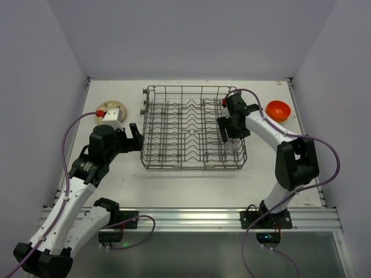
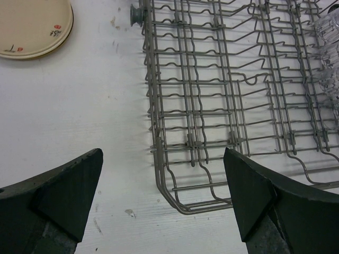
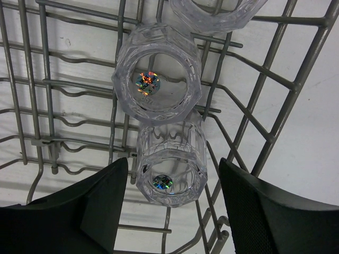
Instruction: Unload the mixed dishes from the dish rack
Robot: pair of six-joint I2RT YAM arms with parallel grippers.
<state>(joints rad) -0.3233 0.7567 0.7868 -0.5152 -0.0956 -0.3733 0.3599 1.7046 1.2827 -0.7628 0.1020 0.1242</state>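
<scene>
The grey wire dish rack (image 1: pixel 193 127) stands mid-table. In the right wrist view three clear glasses lie in its right side: one close (image 3: pixel 170 161), one behind it (image 3: pixel 157 74), one at the top edge (image 3: pixel 217 13). My right gripper (image 3: pixel 172 201) is open, its fingers either side of the close glass with gaps on both sides; from above it (image 1: pixel 230 138) is inside the rack's right edge. My left gripper (image 1: pixel 137 139) is open and empty, just left of the rack's near-left corner (image 2: pixel 180 201). No bowl or plate shows in the rack.
A beige plate (image 1: pixel 111 110) lies on the table left of the rack, also in the left wrist view (image 2: pixel 32 26). An orange bowl (image 1: pixel 278 110) sits on the table right of the rack. Grey knobs (image 1: pixel 143 102) stick out of the rack's left side.
</scene>
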